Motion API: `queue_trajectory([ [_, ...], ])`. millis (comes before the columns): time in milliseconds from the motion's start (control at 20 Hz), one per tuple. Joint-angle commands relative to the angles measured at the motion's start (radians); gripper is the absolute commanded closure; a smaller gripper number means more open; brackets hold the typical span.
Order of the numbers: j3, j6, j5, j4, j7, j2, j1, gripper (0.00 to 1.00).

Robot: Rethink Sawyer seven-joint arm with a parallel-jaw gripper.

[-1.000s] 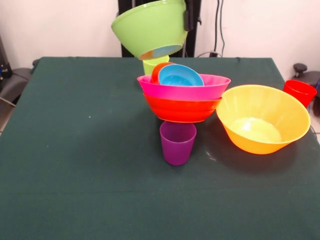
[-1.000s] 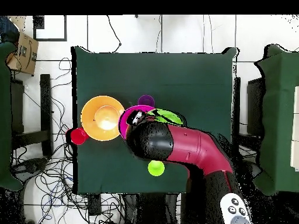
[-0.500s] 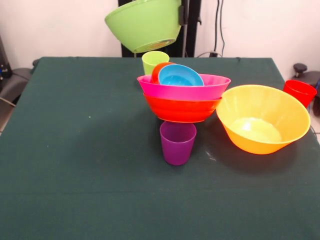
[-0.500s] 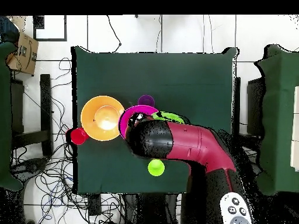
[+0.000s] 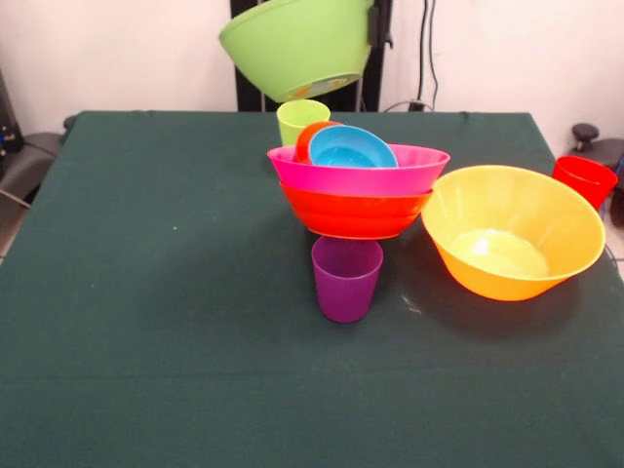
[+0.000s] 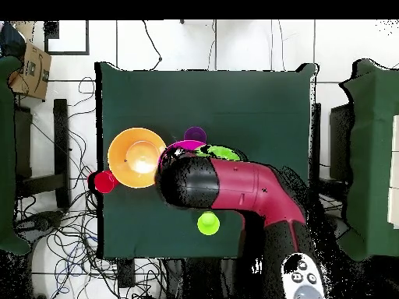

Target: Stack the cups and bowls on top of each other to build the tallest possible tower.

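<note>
1. A lime green bowl (image 5: 295,44) hangs tilted above the tower (image 5: 357,185), carried by the gripper (image 5: 373,27) clamped on its rim.
2. Step in hand: carrying it over.
3. Next: level it, centre it over the blue bowl (image 5: 353,148), then lower.

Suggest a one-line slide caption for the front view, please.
Gripper carries a tilted green bowl above the pink-and-red tower.
</note>
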Motion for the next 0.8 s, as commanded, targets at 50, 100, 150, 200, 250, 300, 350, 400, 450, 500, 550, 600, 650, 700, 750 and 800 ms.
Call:
queue_trajectory([
  [50,-0.013,0.074,-0.023,-0.032,0.119,0.041,0.086,1.00],
  [100,-0.017,0.070,-0.022,-0.035,0.127,0.044,0.095,1.00],
  [150,-0.024,0.063,-0.026,-0.046,0.135,0.056,0.107,1.00],
  [200,-0.029,0.057,-0.029,-0.055,0.138,0.068,0.115,1.00],
  [250,-0.034,0.031,-0.040,-0.066,0.137,0.095,0.122,1.00],
  [300,-0.036,0.019,-0.040,-0.074,0.135,0.113,0.126,1.00],
  [350,-0.042,-0.003,-0.044,-0.080,0.141,0.139,0.136,1.00],
  [400,-0.046,-0.014,-0.044,-0.080,0.143,0.148,0.141,1.00],
  [450,-0.051,-0.035,-0.042,-0.076,0.149,0.159,0.148,1.00],
  [500,-0.053,-0.047,-0.037,-0.072,0.149,0.165,0.150,1.00],
  [550,-0.059,-0.062,-0.038,-0.070,0.153,0.173,0.157,1.00],
  [600,-0.064,-0.074,-0.039,-0.068,0.155,0.178,0.162,1.00],
  [650,-0.068,-0.079,-0.039,-0.068,0.153,0.181,0.164,1.00],
  [700,-0.071,-0.083,-0.037,-0.067,0.149,0.184,0.166,1.00],
  [750,-0.076,-0.094,-0.038,-0.066,0.145,0.190,0.167,1.00],
  [800,-0.078,-0.104,-0.039,-0.066,0.140,0.197,0.165,1.00],
])
